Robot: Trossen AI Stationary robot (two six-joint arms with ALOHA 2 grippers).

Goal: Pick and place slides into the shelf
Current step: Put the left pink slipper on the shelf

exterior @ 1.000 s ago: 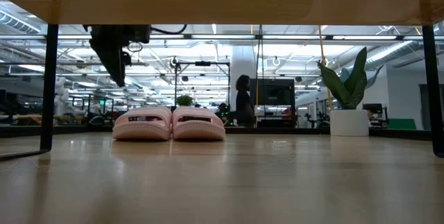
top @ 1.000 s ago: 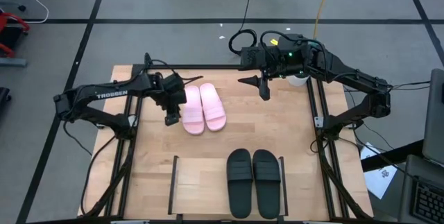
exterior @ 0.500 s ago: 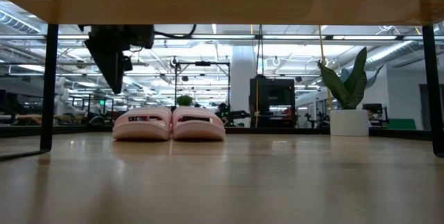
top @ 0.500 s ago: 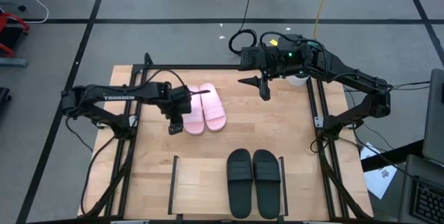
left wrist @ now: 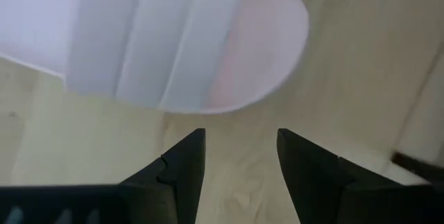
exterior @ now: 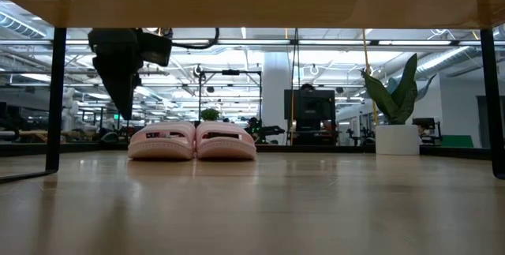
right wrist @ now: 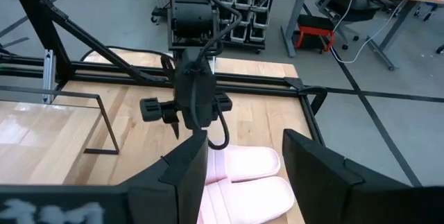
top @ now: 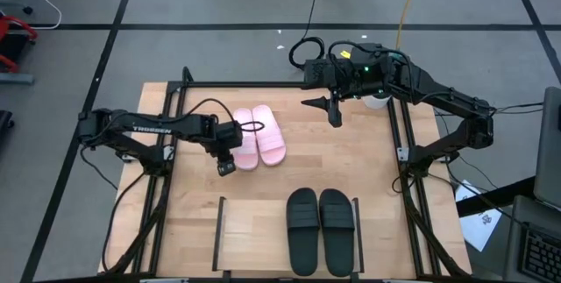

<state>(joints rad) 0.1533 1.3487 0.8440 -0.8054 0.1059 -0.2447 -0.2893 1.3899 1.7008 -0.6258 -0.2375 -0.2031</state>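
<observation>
Two pale pink slides point(top: 257, 137) lie side by side, soles down, on the far middle of the table; the low view shows them too point(exterior: 192, 140). Two black slides point(top: 320, 230) lie on the shelf point(top: 254, 241) between its black end rails at the near edge. My left gripper point(top: 226, 167) points down, open, just off the near end of the left pink slide point(left wrist: 187, 44), touching nothing; its fingers point(left wrist: 182, 170) stand over bare wood. My right gripper point(top: 333, 112) hangs open, high above the far side of the table, with nothing between its fingers point(right wrist: 184, 175).
A black metal frame point(top: 399, 156) runs round the table's left, far and right sides. The shelf's left half point(top: 250, 257) is bare wood. Bare tabletop point(top: 351, 165) lies between the pink slides and the shelf. A potted plant point(exterior: 397, 113) stands at the far right.
My left gripper has gone toward the table's near edge and a little right, sinking lower, from beside the left pink slide to just off its near end, and has rolled about its own axis. Its fingers stay open. The slides have not moved.
</observation>
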